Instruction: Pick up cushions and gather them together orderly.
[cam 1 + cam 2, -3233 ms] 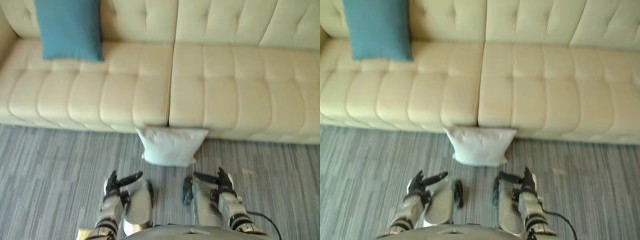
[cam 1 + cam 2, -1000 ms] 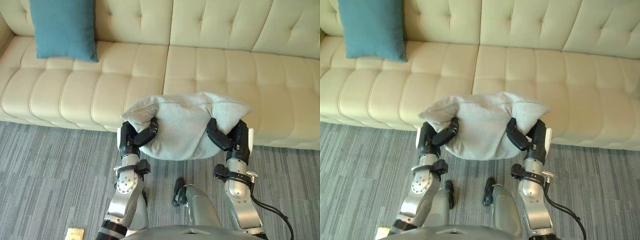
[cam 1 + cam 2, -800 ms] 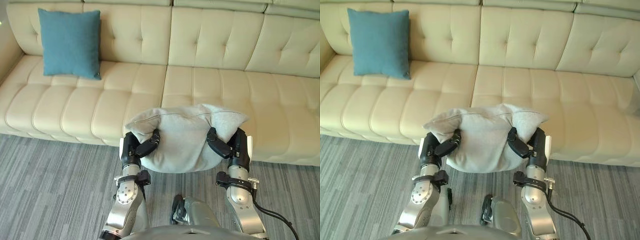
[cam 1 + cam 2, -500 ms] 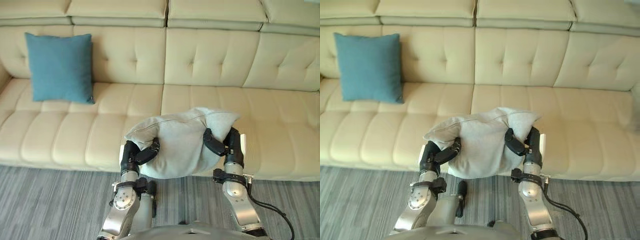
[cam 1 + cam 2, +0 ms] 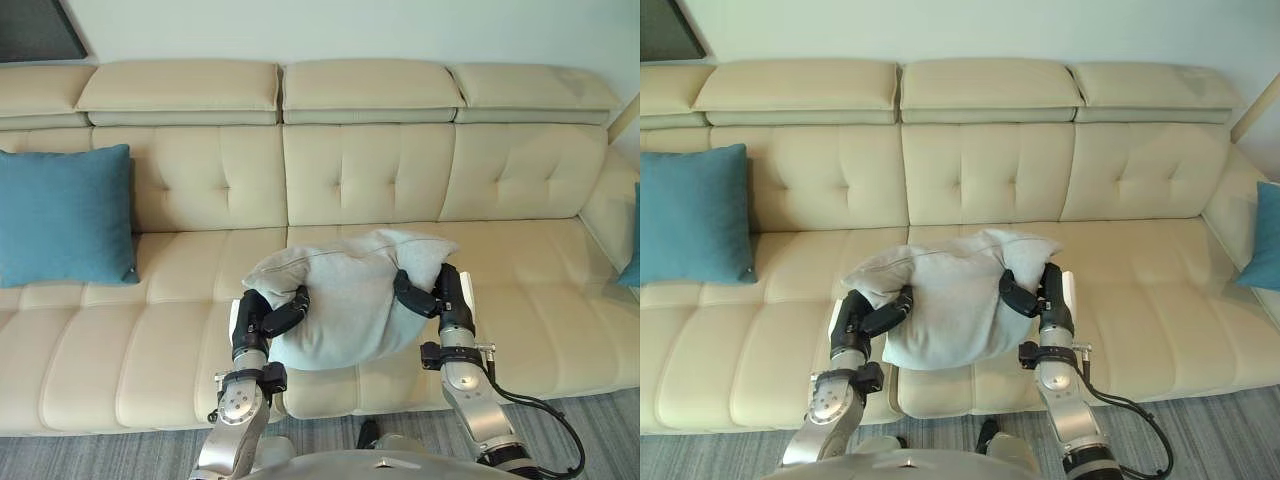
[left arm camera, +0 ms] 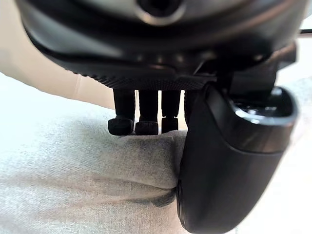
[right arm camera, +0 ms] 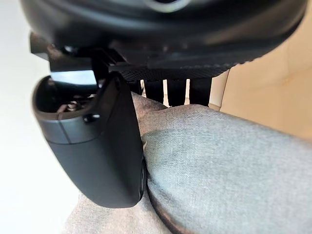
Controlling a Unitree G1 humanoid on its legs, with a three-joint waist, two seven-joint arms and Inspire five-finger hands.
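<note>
A light grey cushion [image 5: 345, 300] hangs in the air in front of the cream sofa [image 5: 350, 170], above its middle seat. My left hand [image 5: 262, 320] pinches its left edge between thumb and fingers, and my right hand [image 5: 438, 295] pinches its right edge the same way. The left wrist view has grey cloth [image 6: 87, 175] squeezed under the thumb; the right wrist view has the cloth [image 7: 214, 165] folded against that thumb. A teal cushion [image 5: 62, 215] leans upright on the sofa's far left seat. Another teal cushion [image 5: 1262, 235] peeks in at the sofa's right end.
The sofa's middle and right seats [image 5: 530, 290] are bare. Grey striped carpet [image 5: 1200, 440] runs along the sofa's front. A dark frame [image 5: 35, 28] hangs on the wall at the upper left.
The grey cushion went from the floor against the sofa's base up into both hands. The camera has since risen, bringing the whole sofa back and the right teal cushion into view.
</note>
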